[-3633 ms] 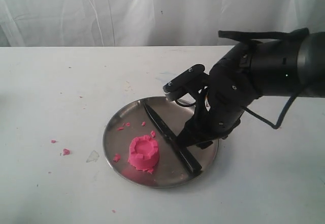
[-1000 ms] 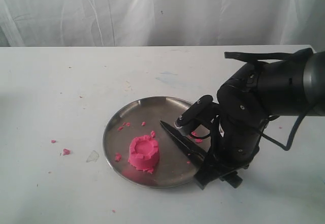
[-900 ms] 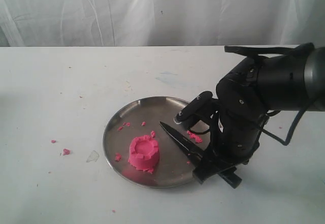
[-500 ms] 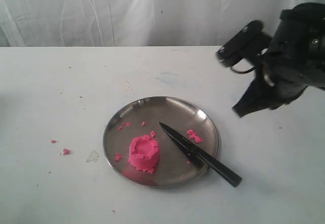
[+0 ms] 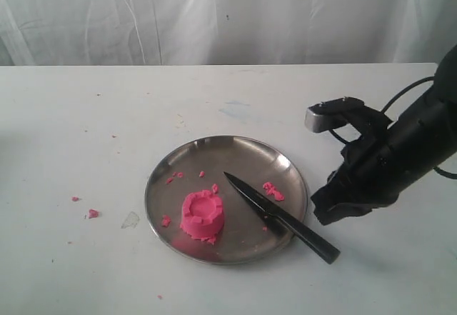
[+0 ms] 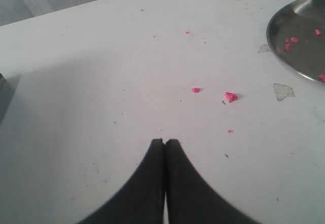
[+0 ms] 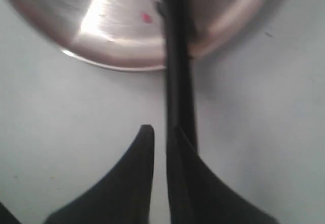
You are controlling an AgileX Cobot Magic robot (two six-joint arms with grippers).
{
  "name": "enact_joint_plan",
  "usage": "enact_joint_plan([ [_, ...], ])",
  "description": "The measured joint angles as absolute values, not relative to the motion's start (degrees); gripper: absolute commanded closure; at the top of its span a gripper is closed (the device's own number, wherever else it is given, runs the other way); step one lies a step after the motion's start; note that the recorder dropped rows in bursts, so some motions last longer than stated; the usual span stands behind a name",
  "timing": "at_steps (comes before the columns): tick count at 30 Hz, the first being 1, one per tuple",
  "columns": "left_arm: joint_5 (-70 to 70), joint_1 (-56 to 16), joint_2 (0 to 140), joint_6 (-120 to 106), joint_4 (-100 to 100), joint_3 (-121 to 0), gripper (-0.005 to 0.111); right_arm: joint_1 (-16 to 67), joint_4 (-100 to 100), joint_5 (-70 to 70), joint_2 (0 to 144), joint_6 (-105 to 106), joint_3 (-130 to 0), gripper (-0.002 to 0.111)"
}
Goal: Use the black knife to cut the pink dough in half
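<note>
Black knife (image 5: pixel 280 217) handle overhanging plate (image 5: pixel 163 181) rim

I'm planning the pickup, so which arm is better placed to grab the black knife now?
Right. Its claw hangs just beside the black knife handle overhanging the plate rim. The left claw is over bare table, away from the plate.
</note>
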State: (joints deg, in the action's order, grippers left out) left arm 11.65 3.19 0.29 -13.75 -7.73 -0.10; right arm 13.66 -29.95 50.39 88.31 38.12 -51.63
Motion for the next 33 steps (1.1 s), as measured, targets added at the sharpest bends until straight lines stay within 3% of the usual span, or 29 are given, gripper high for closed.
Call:
enact_joint_plan([
  [13,11.65,3.19,0.29,-13.75,-7.73,-0.10,0.107,12.98,-36.88,43.55,88.41,49.45,-52.33,0.097],
  [15,11.65,3.19,0.29,-13.75,-7.73,-0.10,0.107,12.98,-33.12,43.72,89.26,44.73,-52.37,0.083],
  [16,11.65,3.19,0.29,-13.75,-7.73,-0.10,0.107,12.98,-31.32,43.72,90.08,42.91,-52.37,0.069],
  [18,11.65,3.19,0.29,-13.75,-7.73,-0.10,0.107,12.98,-25.66,43.50,93.45,36.21,-52.37,0.056],
  [24,11.65,3.19,0.29,-13.75,-7.73,-0.10,0.107,12.98,-24.45,44.49,95.17,31.17,-56.43,0.057],
  [28,11.65,3.19,0.29,-13.75,-7.73,-0.10,0.107,12.98,-24.12,54.23,88.69,25.26,-60.05,0.074],
  [33,11.65,3.19,0.29,-13.75,-7.73,-0.10,0.107,6.77,-21.34,56.11,91.53,20.30,-60.65,0.075],
])
